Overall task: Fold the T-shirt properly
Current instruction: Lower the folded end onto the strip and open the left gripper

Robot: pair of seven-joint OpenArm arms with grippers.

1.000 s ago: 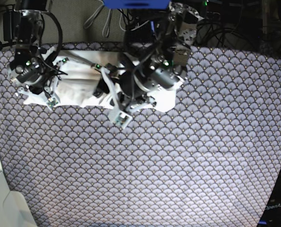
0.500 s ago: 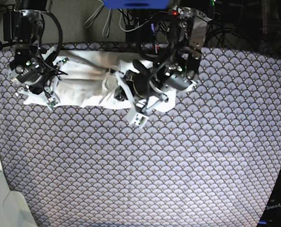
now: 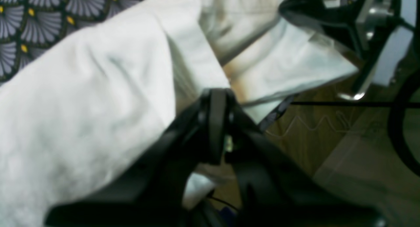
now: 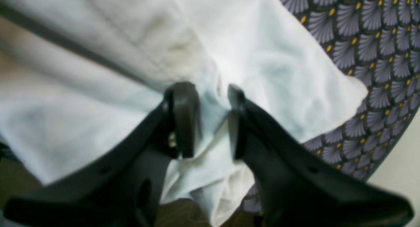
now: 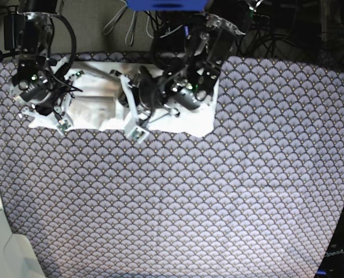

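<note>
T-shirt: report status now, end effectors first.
Left end effector shut at T-shirt edge; cloth pinch unclear. Right end effector shut on T-shirt, cloth bunched between fingers. T-shirt bunched at far table edge. Nothing in the way.

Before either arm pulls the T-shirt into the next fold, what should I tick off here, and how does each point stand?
1. Left hand closed on the T-shirt: ok, jaws shut at a cloth edge.
2. Right hand gripping cloth: ok, a bunch of shirt sits between its parted fingers.
3. Shirt lying flat: not ok, it is bunched and creased between the arms in the base view.
4. Shirt fully on the table: not ok, both wrist views show cloth hanging past the far edge.
5. Sleeves and collar located: cannot tell, arms cover much of the shirt.
</note>
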